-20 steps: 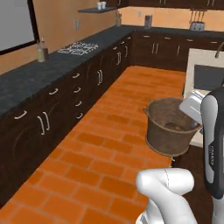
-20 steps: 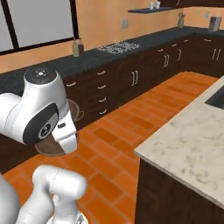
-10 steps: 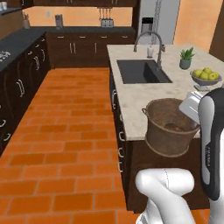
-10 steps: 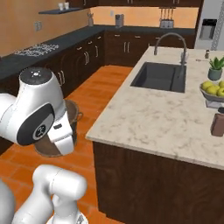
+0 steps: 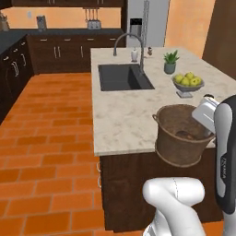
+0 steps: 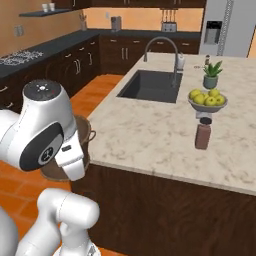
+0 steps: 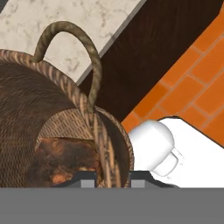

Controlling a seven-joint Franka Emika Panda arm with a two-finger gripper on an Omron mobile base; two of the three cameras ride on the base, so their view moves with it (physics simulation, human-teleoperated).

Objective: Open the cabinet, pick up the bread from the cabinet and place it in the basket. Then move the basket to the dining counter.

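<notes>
The two dark fingers (image 7: 113, 178) pinched the rim of the brown woven round basket (image 5: 180, 135), one finger on each side of its wall. The small dark brown lump of bread (image 7: 61, 159) lay on the basket's bottom, just to the inner side of the fingers. The basket hung in the air beside the near edge of the pale beige speckled stone counter (image 5: 122, 114), above the orange brick floor (image 5: 46, 152). On the counter, well away from the fingers, stood a bowl of yellow-green fruit (image 5: 187, 83) and a dark sink (image 5: 123, 77).
</notes>
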